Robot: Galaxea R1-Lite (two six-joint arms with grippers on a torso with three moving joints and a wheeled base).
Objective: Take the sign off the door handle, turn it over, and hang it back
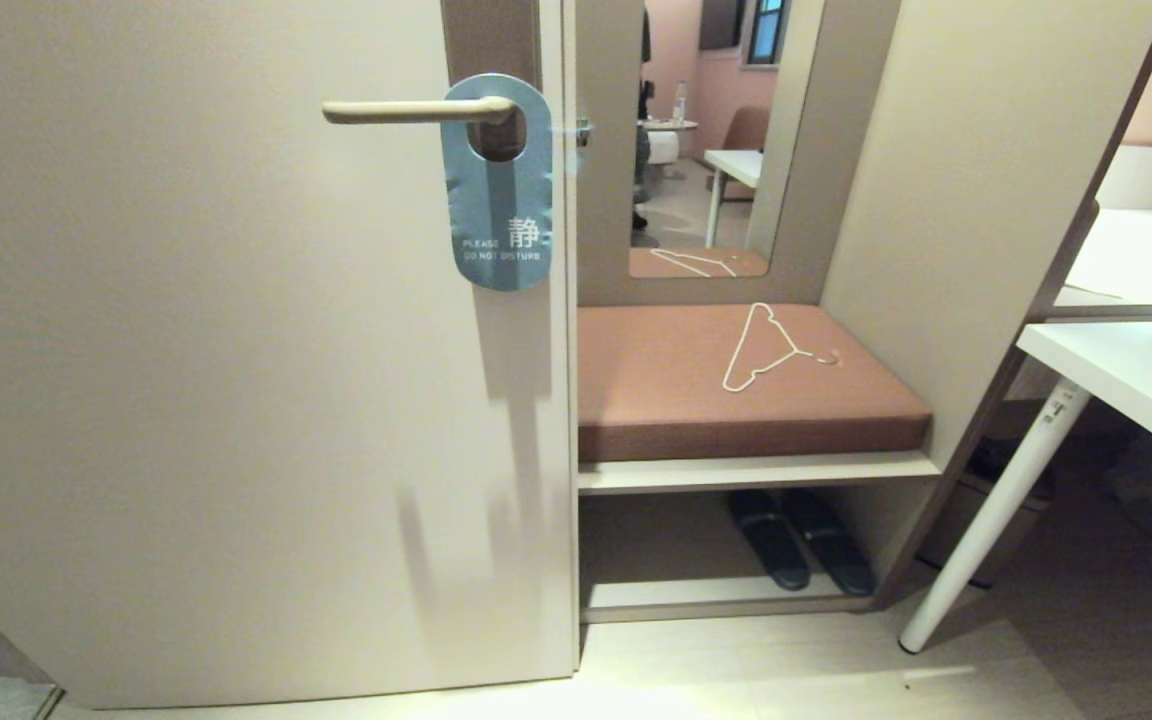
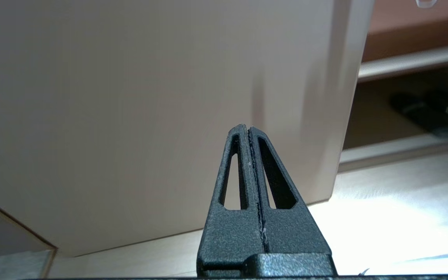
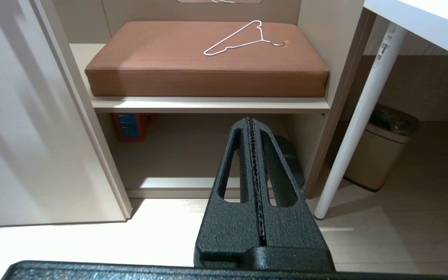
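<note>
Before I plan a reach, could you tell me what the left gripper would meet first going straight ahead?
Probably the lower face of the door: the shut left gripper points at it, though depth is unclear.

Left gripper [image 2: 249,128], right gripper [image 3: 252,119]: black textured tapered fingers, slotted cutouts, ribbed pads

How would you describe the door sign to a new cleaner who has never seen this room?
Find the large cream door left of the cushioned bench. On its beige lever handle hangs a blue card, the sign, reading "PLEASE DO NOT DISTURB". Unlike the white wire hanger on the bench, it is flat and solid.
</note>
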